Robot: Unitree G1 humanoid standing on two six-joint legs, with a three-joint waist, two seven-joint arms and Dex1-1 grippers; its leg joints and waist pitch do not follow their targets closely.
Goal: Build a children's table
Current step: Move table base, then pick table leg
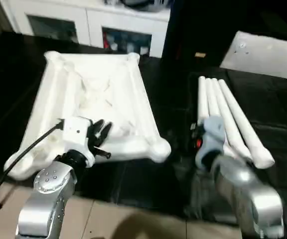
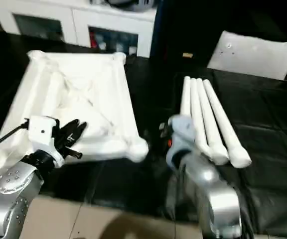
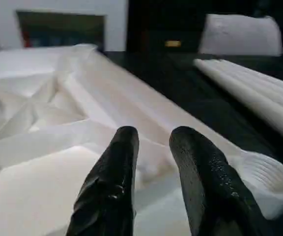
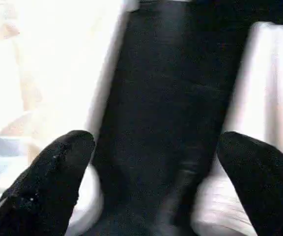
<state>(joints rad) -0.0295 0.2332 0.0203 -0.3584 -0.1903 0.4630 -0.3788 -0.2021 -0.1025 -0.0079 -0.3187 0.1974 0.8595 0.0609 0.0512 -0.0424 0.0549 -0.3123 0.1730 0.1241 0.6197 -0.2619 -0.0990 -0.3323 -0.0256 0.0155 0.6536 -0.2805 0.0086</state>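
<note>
Four white tapered legs (image 1: 228,117) are lying side by side on the right of the black worktop (image 1: 163,104), while the upturned white table top (image 1: 91,107) is resting on its left, ribbed underside facing up and a round corner socket (image 3: 264,174) showing at its near right corner. The left gripper (image 1: 102,134) is hovering over the top's near edge, its two black fingers (image 3: 112,182) standing a little apart with nothing between them. The right gripper (image 4: 156,167) is reaching down over the dark strip of worktop between the table top and the legs, its fingers (image 4: 53,172) spread wide and empty, just beside the thick ends of the legs. A whitish chair back (image 1: 263,52) is standing beyond the worktop's back edge at the right, well apart from the legs, and a white cabinet (image 1: 88,22) is standing behind the worktop.
</note>
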